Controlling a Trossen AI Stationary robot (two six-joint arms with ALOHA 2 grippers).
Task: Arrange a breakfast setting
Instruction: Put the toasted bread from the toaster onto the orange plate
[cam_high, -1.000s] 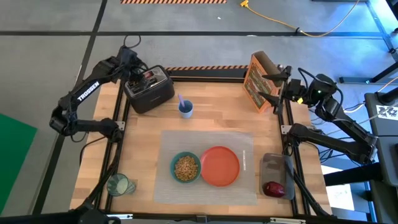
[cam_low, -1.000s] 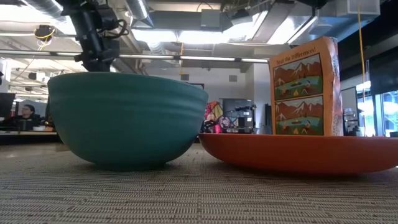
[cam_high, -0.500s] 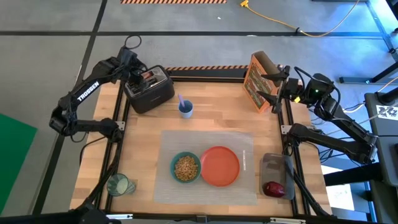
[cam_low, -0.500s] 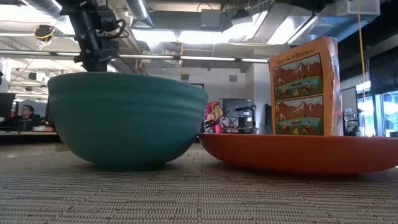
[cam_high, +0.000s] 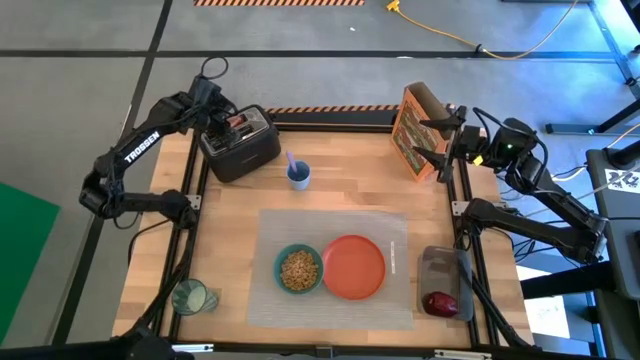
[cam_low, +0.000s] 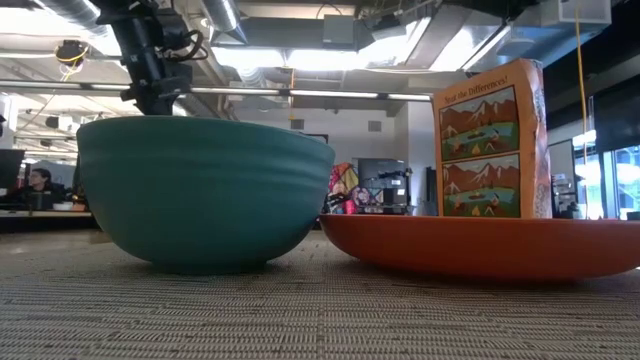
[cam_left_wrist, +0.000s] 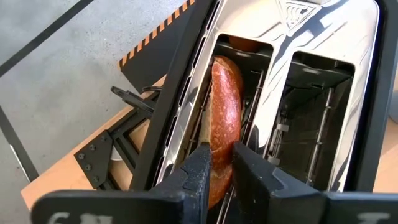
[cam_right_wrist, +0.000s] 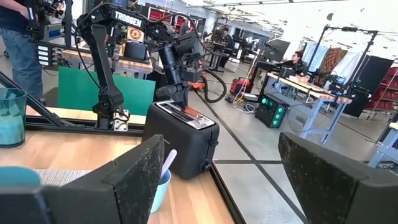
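I have the left gripper down over the toaster at the table's far left corner, its fingers pinched on the toast, which stands in the slot. My right gripper hangs wide open and empty beside the cereal box.

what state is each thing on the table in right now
toast slice: upright in the toaster slot, left claw shut on it
right claw: open, beside the cereal box
teal bowl: filled with cereal, on the placemat
orange-red plate: empty, beside the bowl
glass: upright, off the placemat
apple: on a grey tray
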